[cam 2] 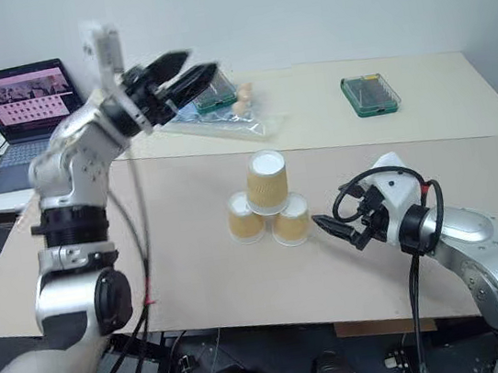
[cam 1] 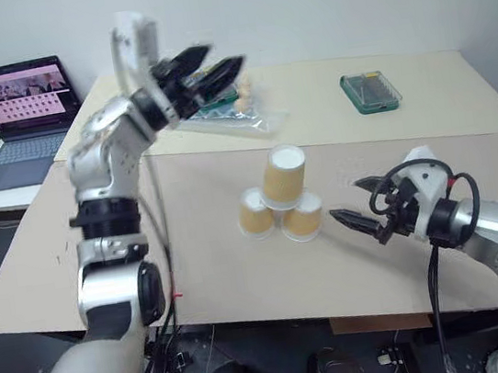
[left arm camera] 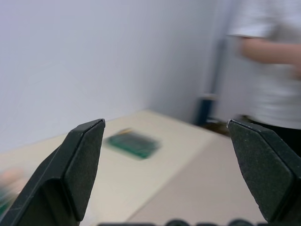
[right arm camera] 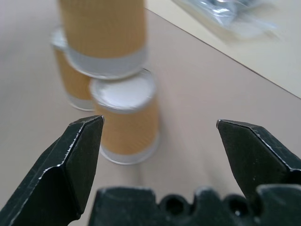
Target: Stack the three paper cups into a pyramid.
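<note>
Cups (cam 1: 280,205) stood done as a pyramid (cam 2: 268,204) on the table (cam 1: 215,275): two below, one on top. Left gripper (cam 1: 207,74) was up high, open and empty. Right gripper (cam 1: 365,205) sat beside them, open too.

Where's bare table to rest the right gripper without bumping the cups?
Bare table lies along the near edge in front of the three paper cups, and between the right gripper and the green-lidded box. Crowded: right beside the cups, and the plastic bag under the left gripper.
</note>
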Robot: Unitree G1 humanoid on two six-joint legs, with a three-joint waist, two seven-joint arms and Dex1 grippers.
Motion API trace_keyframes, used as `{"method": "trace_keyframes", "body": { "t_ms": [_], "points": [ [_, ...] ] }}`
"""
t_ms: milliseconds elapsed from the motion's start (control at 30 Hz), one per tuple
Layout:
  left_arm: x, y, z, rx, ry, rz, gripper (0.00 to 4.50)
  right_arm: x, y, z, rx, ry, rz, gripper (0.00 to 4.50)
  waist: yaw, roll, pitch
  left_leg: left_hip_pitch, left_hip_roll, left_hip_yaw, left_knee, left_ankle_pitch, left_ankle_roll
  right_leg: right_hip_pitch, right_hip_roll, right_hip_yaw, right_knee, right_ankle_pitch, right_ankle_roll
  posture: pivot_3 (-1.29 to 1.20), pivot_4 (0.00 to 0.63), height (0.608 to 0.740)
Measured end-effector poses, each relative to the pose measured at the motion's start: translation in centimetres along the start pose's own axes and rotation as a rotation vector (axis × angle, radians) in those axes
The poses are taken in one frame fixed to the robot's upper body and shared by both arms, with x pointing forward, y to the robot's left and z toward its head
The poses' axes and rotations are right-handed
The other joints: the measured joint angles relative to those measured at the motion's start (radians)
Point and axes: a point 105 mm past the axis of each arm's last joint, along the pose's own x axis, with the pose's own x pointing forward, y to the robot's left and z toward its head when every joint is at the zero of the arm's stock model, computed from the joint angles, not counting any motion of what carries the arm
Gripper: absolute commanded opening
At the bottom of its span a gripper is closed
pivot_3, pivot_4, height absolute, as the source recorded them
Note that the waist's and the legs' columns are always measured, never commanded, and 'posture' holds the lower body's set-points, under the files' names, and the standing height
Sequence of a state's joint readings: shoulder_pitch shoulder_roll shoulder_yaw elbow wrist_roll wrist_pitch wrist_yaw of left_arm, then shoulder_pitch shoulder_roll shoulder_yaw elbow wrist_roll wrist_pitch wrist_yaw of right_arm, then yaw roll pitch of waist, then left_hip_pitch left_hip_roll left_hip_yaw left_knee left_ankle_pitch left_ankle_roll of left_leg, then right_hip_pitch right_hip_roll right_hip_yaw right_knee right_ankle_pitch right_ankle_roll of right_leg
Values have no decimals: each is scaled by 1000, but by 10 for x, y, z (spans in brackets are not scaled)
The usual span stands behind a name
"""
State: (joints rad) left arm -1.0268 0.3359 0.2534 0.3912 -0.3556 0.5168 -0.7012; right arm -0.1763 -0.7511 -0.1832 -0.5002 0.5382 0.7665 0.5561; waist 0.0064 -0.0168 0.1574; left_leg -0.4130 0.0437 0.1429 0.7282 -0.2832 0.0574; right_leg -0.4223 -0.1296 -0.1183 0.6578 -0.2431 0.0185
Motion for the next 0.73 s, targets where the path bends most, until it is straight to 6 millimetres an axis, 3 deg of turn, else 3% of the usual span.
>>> {"method": "trace_keyframes", "body": {
  "t_ms": [67, 167, 367, 433, 533, 733],
  "points": [
    [-30, 33, -38, -24, 75, 228, 4438, -1, -18, -11, 6, 43, -92, 4500, 1, 0, 0, -1, 0, 0, 0, 0, 0, -1, 0, 0, 0, 0, 0, 0, 150, 706],
    [-82, 65, -74, -57, 133, 499, 4438, -5, -48, -33, 17, 123, -239, 4500, 2, -2, 1, -3, 0, 0, 0, 0, 0, -2, 0, -1, 1, 0, 0, 0, 150, 706],
    [-159, 79, -114, 37, 219, 799, 4438, 2, -94, -51, 7, 144, -552, 4500, 5, -2, 1, -2, 0, 1, 1, 0, -1, -1, -1, -1, 1, 0, 0, 0, 150, 706],
    [-168, 75, -125, 37, 231, 828, 4438, 10, -95, -54, 42, 102, -608, 4500, 8, -2, 1, -2, 0, 0, 1, 1, -2, -1, -1, -2, 2, 0, 0, 0, 150, 706],
    [-177, 75, -127, 55, 201, 881, 4438, 16, -96, -64, 87, 48, -679, 4500, 6, -2, 1, -1, 0, 1, 1, 1, -2, -1, -2, -1, 4, 0, 0, 0, 150, 706],
    [-191, 80, -123, 90, 153, 966, 4438, 6, -108, -72, 120, -7, -775, 4500, -4, -2, 1, -1, 0, 1, 1, 1, -2, -2, -2, -1, 4, 0, 0, 0, 150, 706]
  ]
}}
